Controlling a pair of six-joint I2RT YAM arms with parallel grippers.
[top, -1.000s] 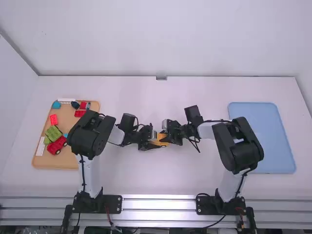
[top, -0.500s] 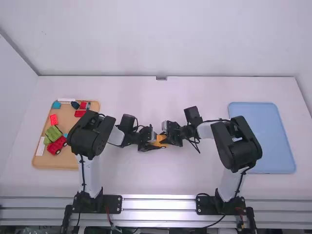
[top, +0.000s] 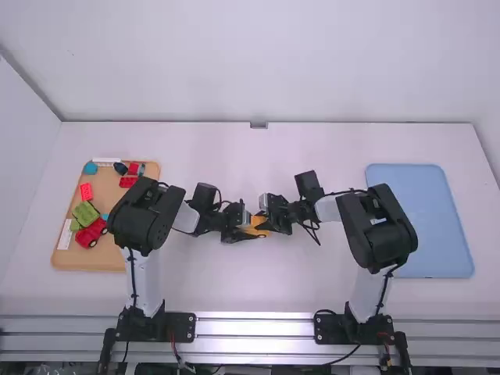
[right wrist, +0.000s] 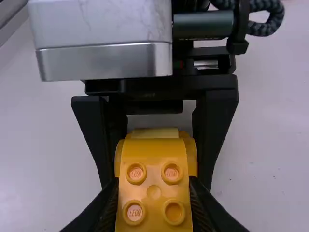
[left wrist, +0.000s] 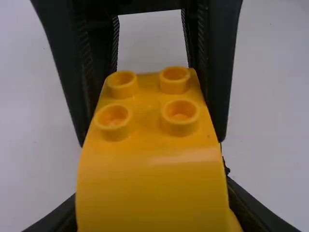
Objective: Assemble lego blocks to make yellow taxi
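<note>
In the high view, my left gripper (top: 239, 233) and right gripper (top: 273, 223) meet near the table's middle at a yellow block assembly (top: 255, 227). The left wrist view has the curved yellow block (left wrist: 149, 179), studs towards the palm, between the pads of my left gripper (left wrist: 152, 193). Right gripper's fingers flank its curved end. From the right wrist, my right gripper (right wrist: 153, 181) is shut on the studded yellow piece (right wrist: 154, 191); a paler yellow part (right wrist: 155, 133) lies nearer the palm, and the left gripper's fingers (right wrist: 212, 130) lie beyond. The underside is hidden.
At the left, a tan tray (top: 109, 260) holds a red vehicle piece (top: 91, 233), green blocks (top: 85, 213), a red brick (top: 86, 191) and blue pieces; the left arm overhangs its right edge. A blue tray (top: 437, 226) lies at the right, partly under the right arm.
The right arm's elbow has shifted slightly left. Both grippers have stayed nearly in place at the yellow blocks.
</note>
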